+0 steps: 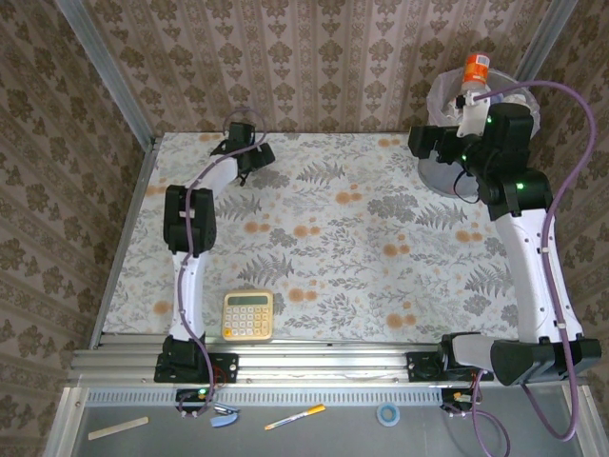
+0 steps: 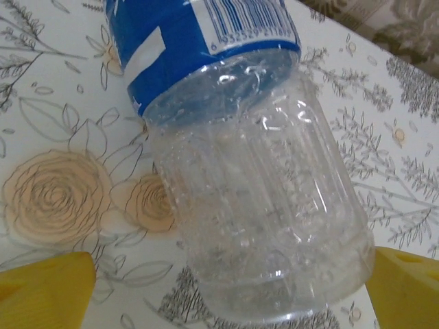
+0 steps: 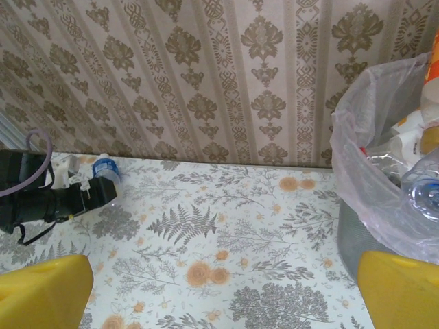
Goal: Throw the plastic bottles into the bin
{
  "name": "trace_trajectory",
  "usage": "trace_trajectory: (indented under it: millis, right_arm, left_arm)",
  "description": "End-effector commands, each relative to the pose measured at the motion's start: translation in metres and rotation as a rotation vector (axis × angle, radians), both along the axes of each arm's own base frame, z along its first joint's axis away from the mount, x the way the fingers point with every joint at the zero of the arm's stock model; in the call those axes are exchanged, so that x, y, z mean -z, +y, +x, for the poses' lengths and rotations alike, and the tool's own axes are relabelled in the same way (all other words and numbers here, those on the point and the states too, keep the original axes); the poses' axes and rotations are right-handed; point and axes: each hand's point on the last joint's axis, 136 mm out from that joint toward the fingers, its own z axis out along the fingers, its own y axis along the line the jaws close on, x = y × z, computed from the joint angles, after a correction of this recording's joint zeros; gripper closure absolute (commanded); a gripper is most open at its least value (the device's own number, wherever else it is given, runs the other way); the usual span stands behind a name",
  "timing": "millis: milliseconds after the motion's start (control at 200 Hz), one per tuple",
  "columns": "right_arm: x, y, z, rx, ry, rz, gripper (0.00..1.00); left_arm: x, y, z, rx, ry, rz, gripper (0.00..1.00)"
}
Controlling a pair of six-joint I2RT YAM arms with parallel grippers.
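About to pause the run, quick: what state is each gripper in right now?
Left gripper: open, straddling the blue-labelled bottle, not clamped on it.
Right gripper: open, empty, beside the bin.

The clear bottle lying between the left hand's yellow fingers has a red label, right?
Not quite: the label is blue, not red. The left wrist view shows the clear bottle lying on the flowered table between the yellow fingers of the left hand.
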Motion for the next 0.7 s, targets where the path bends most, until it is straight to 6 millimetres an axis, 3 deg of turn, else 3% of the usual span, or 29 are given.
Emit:
trace_trajectory:
  millis: [0,165,345,530,695]
  right_arm:
    - [0.005,0.006,0.003,-0.032,-0.006,-0.007,0.0]
    - [0.014,0.007,0.004,-0.037,0.012,-0.02,0.0]
    - [0.011,0.008,0.008,-0.043,-0.01,-0.023,0.0]
    - [0.011,0.009,0.009,-0.047,-0.012,-0.006,0.0]
    - [0.015,0.011,0.009,-0.043,-0.002,0.026,0.0]
  left_arm:
    - [-0.005,0.006,0.017,-0.06,-0.031,-0.022,0.0]
    - [0.006,0.011,0.025,-0.076,0.0,-0.009,0.02]
    - [0.008,0.008,0.028,-0.034,0.023,-0.011,0.23]
    - [0.0,0.011,0.006,0.018,0.029,0.017,0.45]
    - [-0.026,0.011,-0.026,0.08,-0.069,0.041,0.52]
